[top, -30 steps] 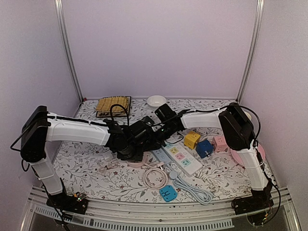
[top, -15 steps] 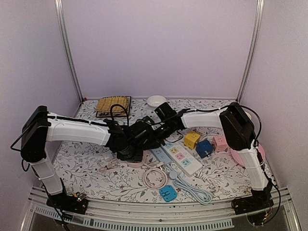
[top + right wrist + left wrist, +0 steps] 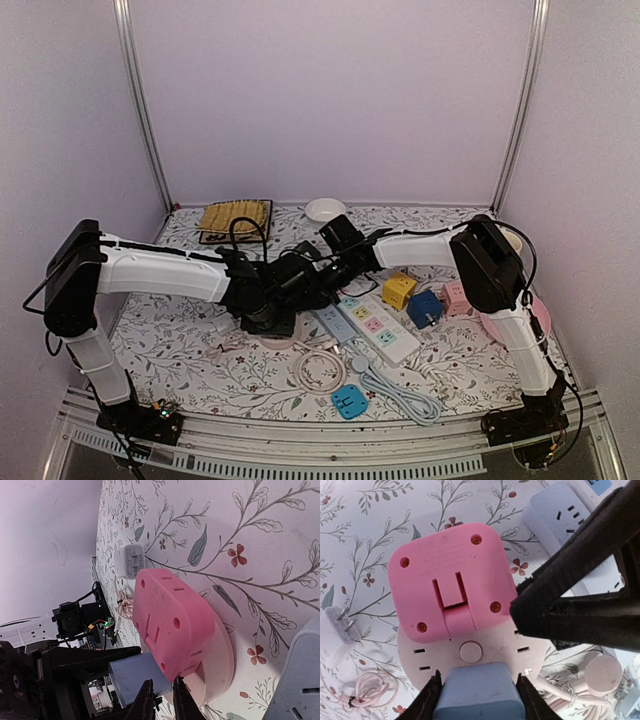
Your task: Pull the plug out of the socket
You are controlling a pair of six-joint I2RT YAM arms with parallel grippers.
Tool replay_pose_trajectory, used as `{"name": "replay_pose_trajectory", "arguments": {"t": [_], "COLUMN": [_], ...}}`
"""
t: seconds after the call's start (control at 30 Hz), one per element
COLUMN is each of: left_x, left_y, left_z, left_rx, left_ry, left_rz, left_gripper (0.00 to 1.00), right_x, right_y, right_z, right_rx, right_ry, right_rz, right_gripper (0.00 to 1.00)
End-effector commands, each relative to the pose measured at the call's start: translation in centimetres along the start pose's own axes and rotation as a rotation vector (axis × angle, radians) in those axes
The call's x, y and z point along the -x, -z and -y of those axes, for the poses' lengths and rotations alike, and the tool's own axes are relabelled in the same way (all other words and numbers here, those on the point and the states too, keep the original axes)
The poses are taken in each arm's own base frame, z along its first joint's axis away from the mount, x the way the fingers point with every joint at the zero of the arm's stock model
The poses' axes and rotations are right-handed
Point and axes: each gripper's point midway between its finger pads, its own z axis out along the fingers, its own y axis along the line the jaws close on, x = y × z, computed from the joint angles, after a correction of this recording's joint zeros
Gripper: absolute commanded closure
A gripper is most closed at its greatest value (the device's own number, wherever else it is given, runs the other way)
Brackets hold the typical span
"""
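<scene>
My left gripper [image 3: 477, 682] was clamped on the blue plug [image 3: 475, 700], which sat in the round socket [image 3: 470, 651] below the pink plug [image 3: 451, 580]. The blue plug looked hard and slippery, so its flat sides seemed best to hold. I couldn't tell if my right gripper [image 3: 161, 686] was closed.

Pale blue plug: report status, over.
Left tool clamped on pale blue rectangular plug. Plug seated in round pale pink socket. Right tool at socket rim, grip unclear. Pink square adapter crowds alongside.
</scene>
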Motion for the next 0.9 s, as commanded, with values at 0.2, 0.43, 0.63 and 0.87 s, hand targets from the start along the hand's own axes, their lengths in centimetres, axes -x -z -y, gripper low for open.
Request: {"name": "replay_pose_trajectory", "arguments": {"t": [0.2,0.43,0.63,0.87], "left_x": [-0.4,-0.4,0.0,2.0], "left_y": [-0.1,0.0,0.5,1.9], "left_z": [2.8,3.6,3.9,4.1], "left_rx": [-0.141,-0.182,-0.179,-0.164], "left_ry": [-0.012,-0.032,-0.039,-0.023], "left_rz": [-0.020,-0.020,-0.002,0.032], "left_gripper": [0.76,0.79,0.79,0.79], "right_x": [0.9,1.0,0.8,-0.9], "right_y": [2.2,1.3,-0.6,-2.4], "right_z": [-5.0,-4.6,-2.0,1.6], "right_rx": [0.016,0.036,0.020,-0.042], "right_ry": [0.138,0.125,0.077,0.014], "right_rz": [0.100,0.081,0.053,0.016], "right_gripper": [0.88,0.89,0.90,0.91]}}
